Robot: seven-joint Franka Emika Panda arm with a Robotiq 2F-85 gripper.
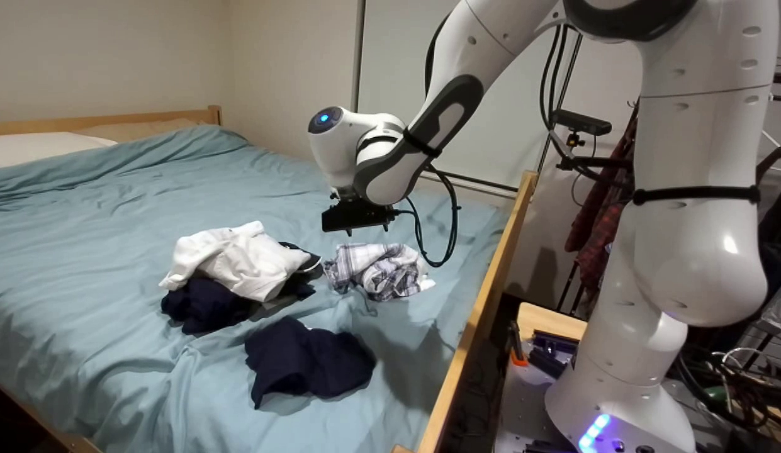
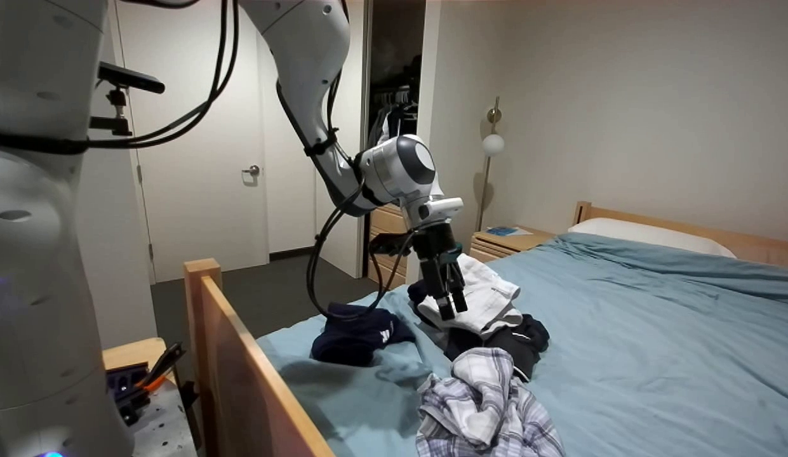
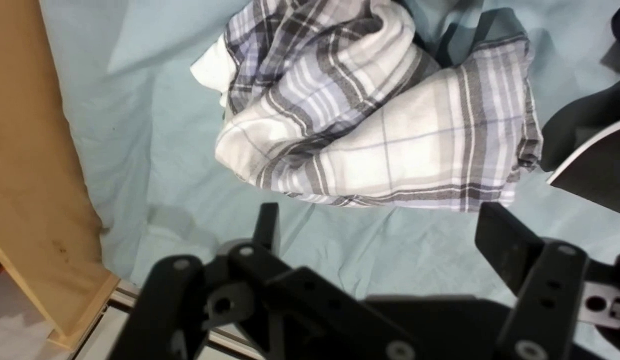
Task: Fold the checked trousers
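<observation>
Hanging from one arm (image 1: 469, 56) above one blue sheet (image 1: 176, 189), the end effector (image 3: 377, 217) is released: its two fingers (image 3: 504, 245) stand wide apart. One pair of trousers (image 3: 349, 100), white with grey-blue checks, lies lower down on the sheet, apart from both fingers, crumpled and twisted, one end flatter than the rest. In an exterior view it sits between one wooden rail (image 1: 484, 308) and one white garment (image 1: 239, 258), which is heaped over dark cloth (image 1: 204, 305). That dark cloth shows on more than one side of the white garment in both exterior views; whether it is one garment or several I cannot tell. One black piece (image 3: 602, 172), crossed by one white line, is just beside the flatter end of the trousers in the wrist view, and whether they touch is hard to say. One navy garment (image 1: 308, 362) lies by itself, apart from the trousers and near the white one; in an exterior view it bears one white mark (image 2: 385, 336), too small to read. In an exterior view one lamp (image 2: 493, 145) and one white pillow (image 2: 654, 233) show farther back.
</observation>
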